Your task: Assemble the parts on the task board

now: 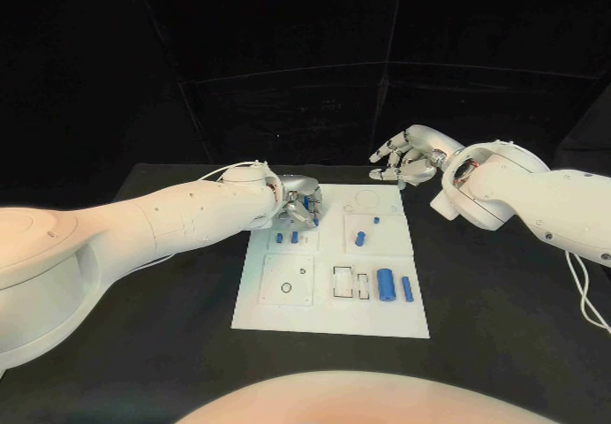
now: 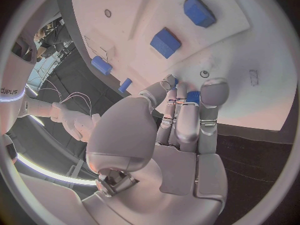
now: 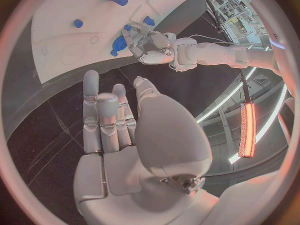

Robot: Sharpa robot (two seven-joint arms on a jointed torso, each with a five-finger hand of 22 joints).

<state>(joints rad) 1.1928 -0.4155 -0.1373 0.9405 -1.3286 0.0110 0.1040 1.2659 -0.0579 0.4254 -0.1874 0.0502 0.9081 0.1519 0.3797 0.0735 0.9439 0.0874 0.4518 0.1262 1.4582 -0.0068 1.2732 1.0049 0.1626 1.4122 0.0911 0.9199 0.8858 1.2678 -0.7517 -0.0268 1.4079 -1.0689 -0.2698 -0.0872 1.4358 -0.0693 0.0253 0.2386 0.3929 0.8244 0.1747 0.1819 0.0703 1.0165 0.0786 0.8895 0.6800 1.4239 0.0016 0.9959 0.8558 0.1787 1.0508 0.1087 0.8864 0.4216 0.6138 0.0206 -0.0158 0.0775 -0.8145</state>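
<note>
left hand [image 1: 300,205] pinching blue part [image 2: 193,96], right hand [image 1: 405,157] spread

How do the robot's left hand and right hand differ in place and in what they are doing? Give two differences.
The left hand is over the task board, its fingers closed on a small blue part; the right hand hovers beyond the board's far edge, holding nothing, fingers apart. Both are silver, on white arms.
</note>
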